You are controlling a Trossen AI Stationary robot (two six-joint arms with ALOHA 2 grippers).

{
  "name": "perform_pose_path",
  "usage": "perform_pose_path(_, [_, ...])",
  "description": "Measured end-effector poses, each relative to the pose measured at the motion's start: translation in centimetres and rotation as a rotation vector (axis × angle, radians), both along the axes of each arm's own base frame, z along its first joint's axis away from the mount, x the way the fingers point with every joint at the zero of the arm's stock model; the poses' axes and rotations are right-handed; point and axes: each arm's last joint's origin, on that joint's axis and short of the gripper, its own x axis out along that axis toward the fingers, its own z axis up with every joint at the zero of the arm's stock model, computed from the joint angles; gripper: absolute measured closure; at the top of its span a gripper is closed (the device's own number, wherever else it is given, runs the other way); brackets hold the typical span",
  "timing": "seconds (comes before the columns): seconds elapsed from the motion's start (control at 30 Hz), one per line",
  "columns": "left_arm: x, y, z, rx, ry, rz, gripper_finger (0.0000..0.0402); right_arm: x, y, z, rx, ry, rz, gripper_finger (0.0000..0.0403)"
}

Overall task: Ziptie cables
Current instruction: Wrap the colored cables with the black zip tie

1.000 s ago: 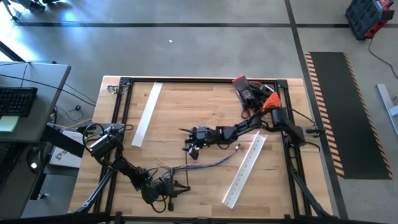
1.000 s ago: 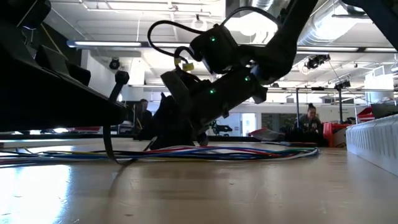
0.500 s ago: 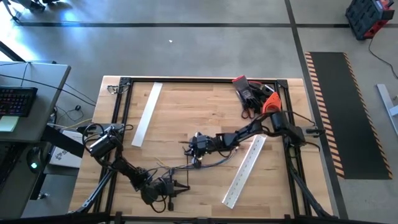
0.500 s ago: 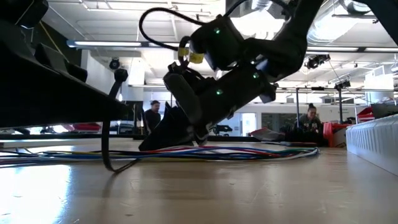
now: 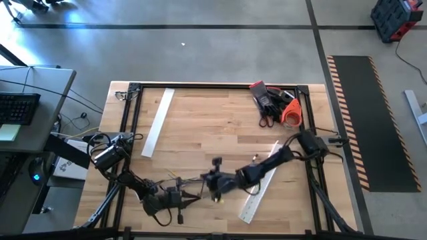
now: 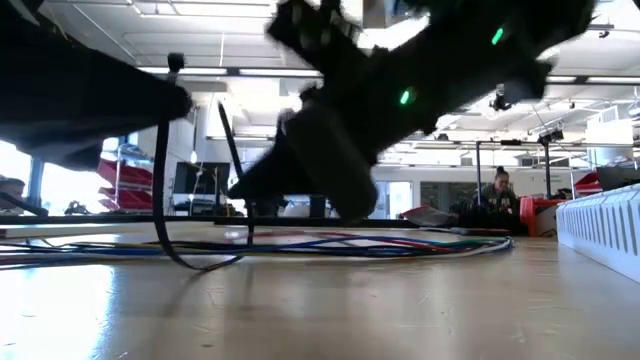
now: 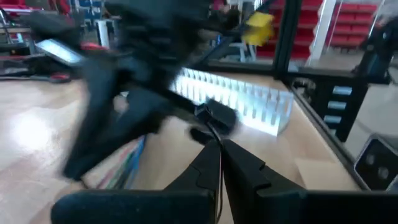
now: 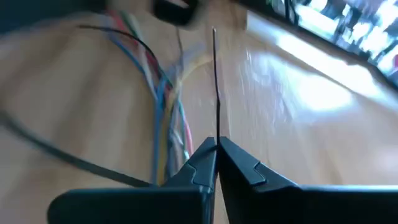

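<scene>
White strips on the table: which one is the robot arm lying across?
The slotted white strip on the right; the right arm crosses it. The plain one lies bare, upper left.

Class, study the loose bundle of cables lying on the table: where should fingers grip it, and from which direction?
Grip the cables at the straight mid-stretch where the strands run tight together, coming from above with fingers straddling the bundle. They lie flat on the table, so a side approach probably cannot get under them.

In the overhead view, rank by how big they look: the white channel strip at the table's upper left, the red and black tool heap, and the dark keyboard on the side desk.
1. Long flat white plastic channel strip.
2. Red, black and orange tool heap.
3. Dark keyboard, though the picture's edge cuts it off, so its true size is unsure.
</scene>
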Motion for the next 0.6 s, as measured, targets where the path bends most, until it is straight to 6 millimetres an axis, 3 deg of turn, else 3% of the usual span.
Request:
perform_pose_path(0.17, [-0.4, 0.5, 0.3, -0.024, -0.038, -0.041, 0.0401, -0.1, 1.9, 1.1, -0.171, 0.008, -0.009, 0.0403])
perform_pose_path(0.6, [0.7, 1.3, 0.6, -0.041, -0.060, -0.076, 0.0401, 0.3, 3.2, 2.8, -0.343, 0.076, -0.008, 0.0403])
